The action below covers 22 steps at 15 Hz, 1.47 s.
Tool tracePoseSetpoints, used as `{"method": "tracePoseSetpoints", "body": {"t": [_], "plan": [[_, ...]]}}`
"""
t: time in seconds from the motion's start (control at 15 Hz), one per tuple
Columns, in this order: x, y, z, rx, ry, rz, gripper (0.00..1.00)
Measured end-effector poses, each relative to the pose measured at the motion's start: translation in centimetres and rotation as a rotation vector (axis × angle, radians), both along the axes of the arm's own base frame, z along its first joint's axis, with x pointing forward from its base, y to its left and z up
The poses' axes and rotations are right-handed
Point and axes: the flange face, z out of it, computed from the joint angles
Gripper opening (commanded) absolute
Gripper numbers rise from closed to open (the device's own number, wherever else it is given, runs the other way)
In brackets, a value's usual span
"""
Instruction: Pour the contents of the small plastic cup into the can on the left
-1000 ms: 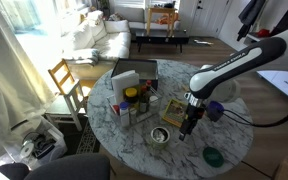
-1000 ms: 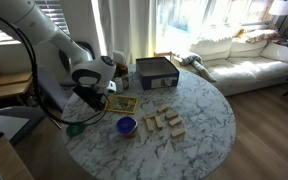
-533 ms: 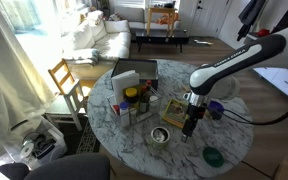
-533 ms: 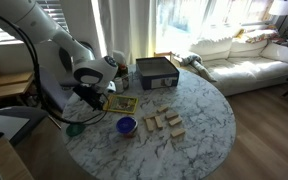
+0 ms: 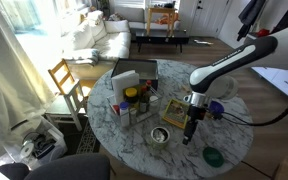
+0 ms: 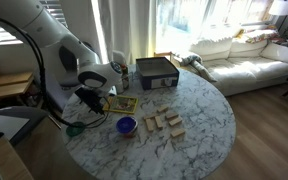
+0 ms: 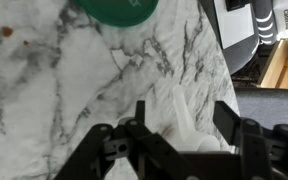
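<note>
Jaws apart, a pale blurry shape [image 7: 184, 125] between, grip uncertain; can [image 5: 160, 135] nearby

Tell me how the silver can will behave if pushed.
Short and wide, the can should resist tipping. Its shiny metal on the smooth marble table would likely slide rather than grip. It seems an open tin, so probably light.

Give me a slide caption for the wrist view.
Black pincer over the white veined marble tabletop, something pale and translucent between its jaws, round green disc at the top edge.
</note>
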Motion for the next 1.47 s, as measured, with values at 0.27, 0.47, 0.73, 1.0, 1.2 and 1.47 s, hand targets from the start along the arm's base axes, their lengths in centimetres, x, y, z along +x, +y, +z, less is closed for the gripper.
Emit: {"method": "tracePoseSetpoints", "body": {"t": [0.27,0.47,0.73,1.0,1.2,1.47], "plan": [[0.75,0.12,-0.3,0.033,-0.016,-0.037,0.34],[0.83,-0.27,-0.61,0.028,-0.02,-0.049,0.09],[0.74,-0.62,-0.87,0.028,-0.019,-0.05,0.0],[0.72,-0.4,-0.95,0.03,-0.021,-0.043,0.27],[0.8,-0.2,-0.9,0.03,-0.023,-0.039,0.47],[1.1,-0.19,-0.67,0.031,-0.032,-0.036,0.77]]}}
